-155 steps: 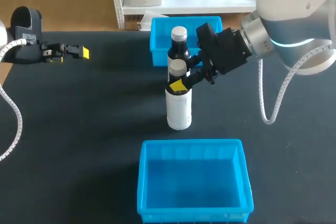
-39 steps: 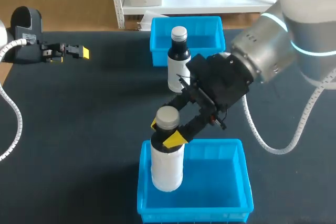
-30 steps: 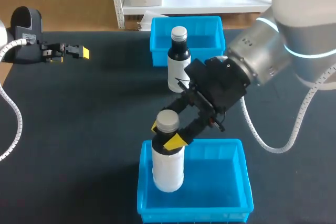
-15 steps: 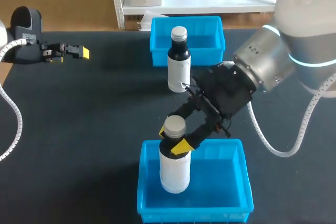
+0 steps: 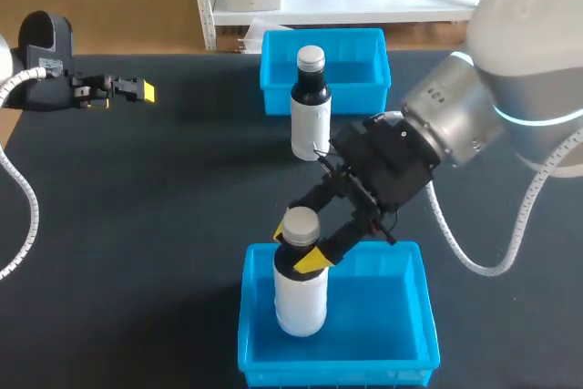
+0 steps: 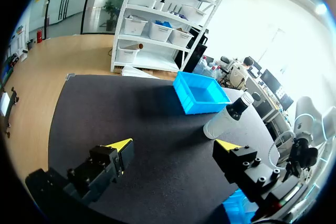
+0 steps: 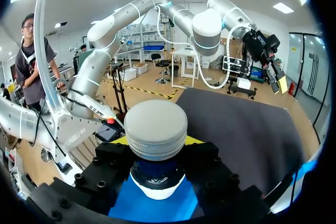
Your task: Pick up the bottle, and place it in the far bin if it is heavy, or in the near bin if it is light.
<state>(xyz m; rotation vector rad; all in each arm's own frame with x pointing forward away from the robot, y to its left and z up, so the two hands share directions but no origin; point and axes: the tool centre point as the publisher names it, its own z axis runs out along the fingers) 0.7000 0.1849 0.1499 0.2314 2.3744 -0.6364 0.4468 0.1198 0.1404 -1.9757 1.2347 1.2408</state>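
The right tool (image 5: 297,248) grips the white bottle (image 5: 301,302) upright inside the near bin (image 5: 375,318).

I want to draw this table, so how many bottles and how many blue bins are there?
Bottles: 2 (white bottle held by the right end effector; dark-topped bottle standing beside the far bin)
Blue bins: 2 (near bin, far bin)
Total: 4

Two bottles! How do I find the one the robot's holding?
On the black table, find the nearer blue bin. The white bottle is upright in it, the right hand gripping its neck. The other bottle has a dark top and stands free.
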